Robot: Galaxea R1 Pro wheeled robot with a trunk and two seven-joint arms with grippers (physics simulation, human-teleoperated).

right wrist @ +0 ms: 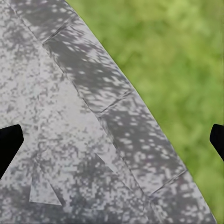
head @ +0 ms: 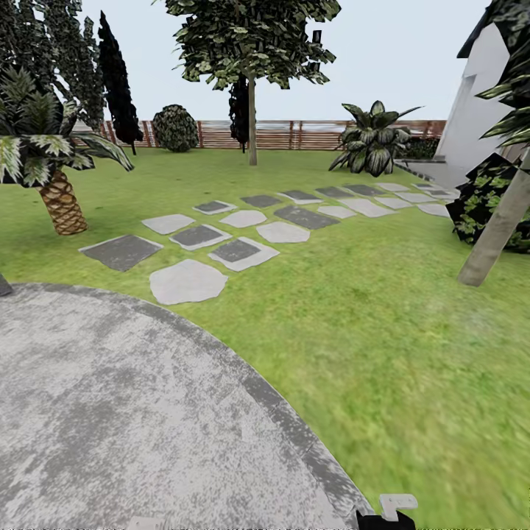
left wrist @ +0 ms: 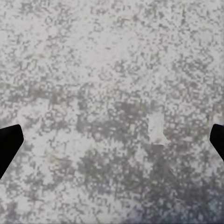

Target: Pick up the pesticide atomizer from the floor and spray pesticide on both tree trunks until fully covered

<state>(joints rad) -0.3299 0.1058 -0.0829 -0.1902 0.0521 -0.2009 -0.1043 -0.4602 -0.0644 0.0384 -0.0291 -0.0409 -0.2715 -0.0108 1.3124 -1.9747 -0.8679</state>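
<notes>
The pesticide atomizer is out of view. One tree (head: 252,44) stands far off on the lawn before the fence, its slim pale trunk (head: 252,125) bare low down. A second smooth grey-tan trunk (head: 492,237) leans at the right edge of the head view. My left gripper (left wrist: 112,144) is open over mottled grey paving, its dark fingertips (left wrist: 8,145) wide apart with nothing between them. My right gripper (right wrist: 112,144) is also open and empty, above the paving's curved stone border (right wrist: 116,116) where it meets the grass.
A round grey patio (head: 125,412) lies under me at the near left. Stepping stones (head: 235,235) run across the lawn toward the white house (head: 482,103). A scaly palm (head: 62,202) stands left, bushes (head: 486,202) right, and a brown slat fence (head: 309,135) at the back.
</notes>
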